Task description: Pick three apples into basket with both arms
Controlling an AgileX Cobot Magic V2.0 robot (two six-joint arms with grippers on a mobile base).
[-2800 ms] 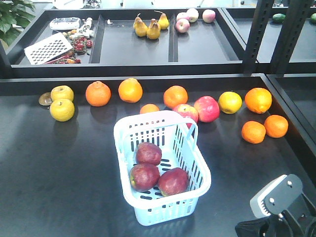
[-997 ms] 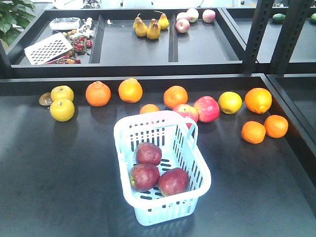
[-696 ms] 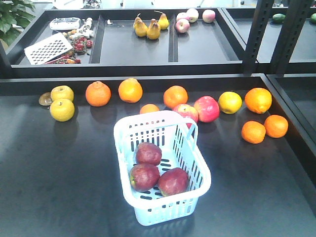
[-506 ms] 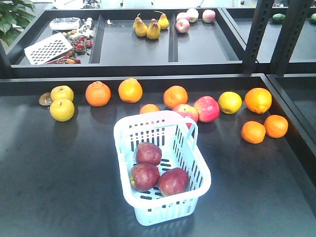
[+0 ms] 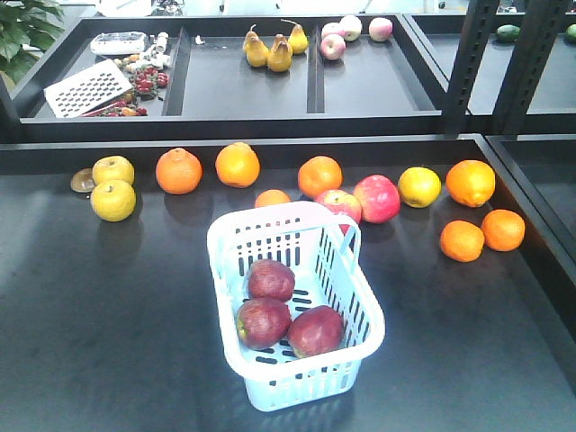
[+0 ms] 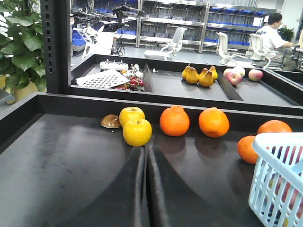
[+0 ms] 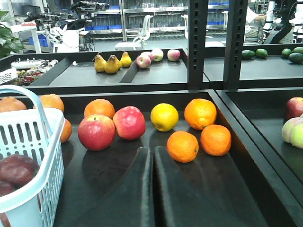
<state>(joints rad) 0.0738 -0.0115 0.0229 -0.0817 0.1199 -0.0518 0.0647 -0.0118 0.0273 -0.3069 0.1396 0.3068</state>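
Front: three maroon apples point(image 5: 286, 311) seen in slotted plastic basket point(image 5: 360, 360) | wrists: jaws pressed together, nothing held

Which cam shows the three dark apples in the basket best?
Exterior front-facing: all three apples lie unobstructed in the basket. Right wrist catches two at its left edge behind the basket wall; left wrist shows only reddish blurs through the slots.

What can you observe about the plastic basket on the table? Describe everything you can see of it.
The basket is pale blue-white plastic, rectangular with rounded corners and slotted walls and floor. Its loop handle is folded down on the far right side. It stands upright on the dark table, skewed to the table edge. Three dark red apples lie inside. No gripper touches it.
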